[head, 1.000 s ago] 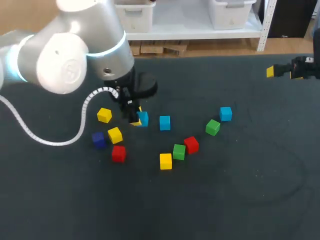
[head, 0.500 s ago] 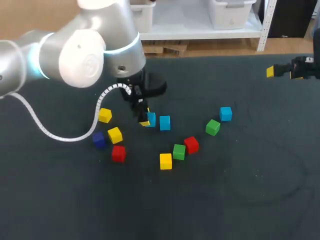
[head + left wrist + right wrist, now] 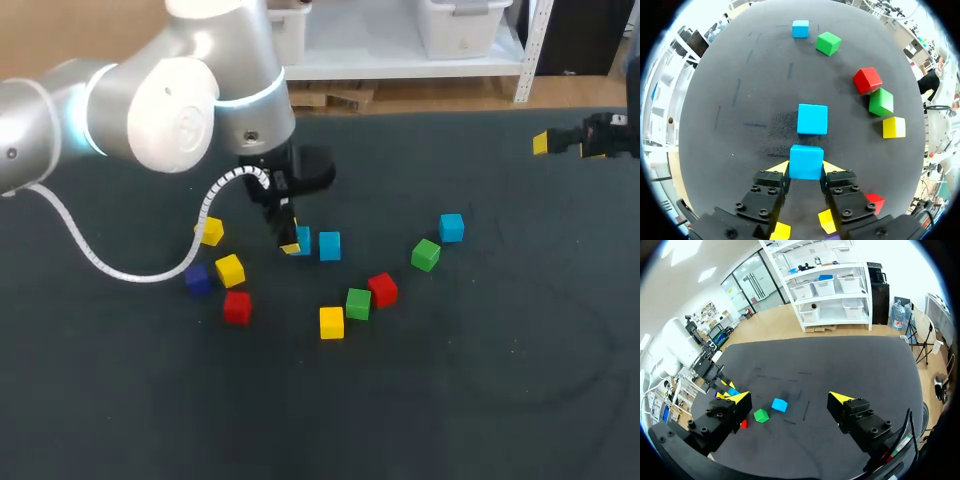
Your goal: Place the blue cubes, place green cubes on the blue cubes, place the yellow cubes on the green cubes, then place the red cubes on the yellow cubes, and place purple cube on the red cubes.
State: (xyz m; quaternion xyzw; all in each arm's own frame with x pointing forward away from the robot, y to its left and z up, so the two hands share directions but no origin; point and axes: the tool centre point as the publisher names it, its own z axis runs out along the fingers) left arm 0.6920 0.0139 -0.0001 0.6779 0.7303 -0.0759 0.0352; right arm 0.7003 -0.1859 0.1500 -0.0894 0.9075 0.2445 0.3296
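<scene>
From above, the left hand [image 3: 290, 240] covers most of the blue cube [image 3: 303, 240] it grips. In its wrist view a yellow cube [image 3: 780, 231], a second yellow cube [image 3: 826, 220], a red cube [image 3: 874, 202] and the purple cube [image 3: 833, 236] lie behind that hand, mostly hidden by it. Far from it, the right hand [image 3: 567, 146] shows without its arm, which the head view's edge cuts off.

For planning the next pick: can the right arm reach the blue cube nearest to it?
Probably yes: the right gripper is open and empty, the blue cube lies uncovered, a green cube stands apart from it, and nothing lies between.
</scene>
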